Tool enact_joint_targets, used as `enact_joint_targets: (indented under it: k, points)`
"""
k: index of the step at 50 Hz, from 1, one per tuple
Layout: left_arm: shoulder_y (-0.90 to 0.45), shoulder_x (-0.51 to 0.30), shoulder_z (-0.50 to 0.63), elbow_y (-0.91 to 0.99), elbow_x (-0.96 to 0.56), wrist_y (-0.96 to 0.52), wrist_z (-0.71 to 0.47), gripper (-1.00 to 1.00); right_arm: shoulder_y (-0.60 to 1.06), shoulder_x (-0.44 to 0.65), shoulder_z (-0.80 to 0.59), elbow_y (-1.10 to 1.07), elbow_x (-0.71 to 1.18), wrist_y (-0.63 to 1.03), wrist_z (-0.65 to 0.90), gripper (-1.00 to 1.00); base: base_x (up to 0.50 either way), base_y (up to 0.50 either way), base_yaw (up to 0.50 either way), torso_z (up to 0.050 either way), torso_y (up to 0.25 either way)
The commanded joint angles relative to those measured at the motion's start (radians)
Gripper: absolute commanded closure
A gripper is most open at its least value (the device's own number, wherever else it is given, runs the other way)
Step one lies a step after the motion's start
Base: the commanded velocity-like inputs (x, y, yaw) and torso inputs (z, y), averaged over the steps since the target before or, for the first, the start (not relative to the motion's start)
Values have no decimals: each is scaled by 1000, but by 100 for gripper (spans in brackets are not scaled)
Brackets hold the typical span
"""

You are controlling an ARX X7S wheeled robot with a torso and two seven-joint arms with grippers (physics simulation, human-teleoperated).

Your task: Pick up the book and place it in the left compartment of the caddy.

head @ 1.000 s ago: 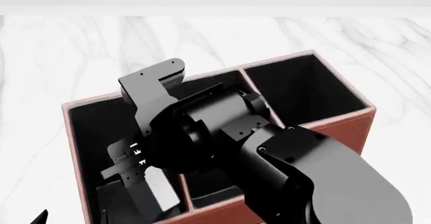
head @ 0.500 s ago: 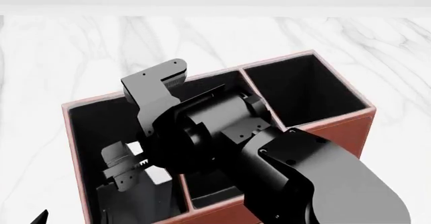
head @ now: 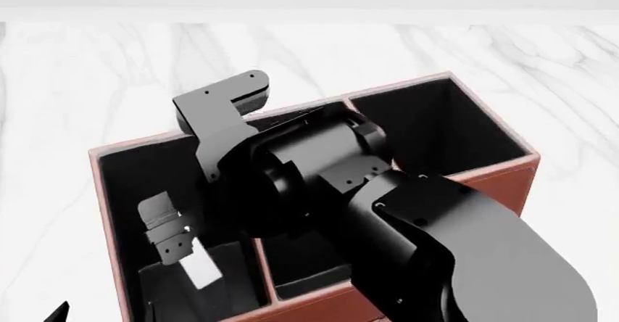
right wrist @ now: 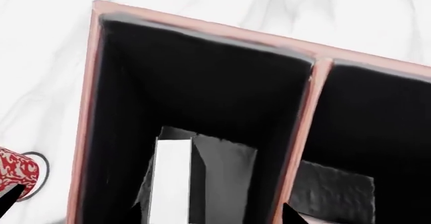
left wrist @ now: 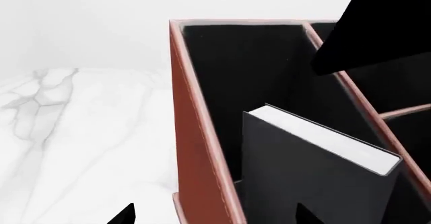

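A white marble-veined tabletop (head: 87, 83) carries the reddish-brown leather-look caddy (head: 493, 184) with its black lining and pale rim edges. In the head view the bulky black right arm (head: 406, 235) stretches across the caddy's middle cells and hides most of them; only the tall square end cell (head: 435, 126) at the far right stays unobstructed. At the edge of the right wrist view a red-and-white patterned mug (right wrist: 17, 171) stands on the tabletop just outside the caddy's wall. The small black hardback book (left wrist: 316, 173) with white page edges stands on edge inside the long narrow left compartment (left wrist: 249, 62), tilted, its page edges facing up, as the right wrist view also shows (right wrist: 171, 178). The right hand (head: 179, 246) hangs over that compartment with its dark fingers (head: 159, 217) spread apart, just above the book and touching nothing. Of the left hand, only two dark fingertips (left wrist: 124, 215) show at the border of its own wrist view, set well apart with nothing between them, close beside the caddy's near outer wall; both tips poke into the head view's corner.
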Motion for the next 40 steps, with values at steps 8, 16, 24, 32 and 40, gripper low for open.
enact_joint_targets:
  k: [8,16,24,32,40]
  points:
    - [-5,-2,1,-5,-8,2,-2,-100,207,117,87,-135,127,97,80,-100,0,0,0,0,0]
    - [-2,-3,6,-1,-7,1,-6,-100,238,208,128,-222,169,105,126,-100,0,0,0,0,0]
    - [-3,-7,5,6,-13,-3,-8,-100,131,397,245,-484,164,-109,193,-100,0,0,0,0,0]
    - [7,-13,-1,35,-20,-8,-21,-100,-467,806,387,-1084,-362,-922,397,-100,0,0,0,0,0]
    - [12,-21,-5,68,-25,-21,-35,-100,-719,951,356,-1224,-747,-1116,651,-100,0,0,0,0,0]
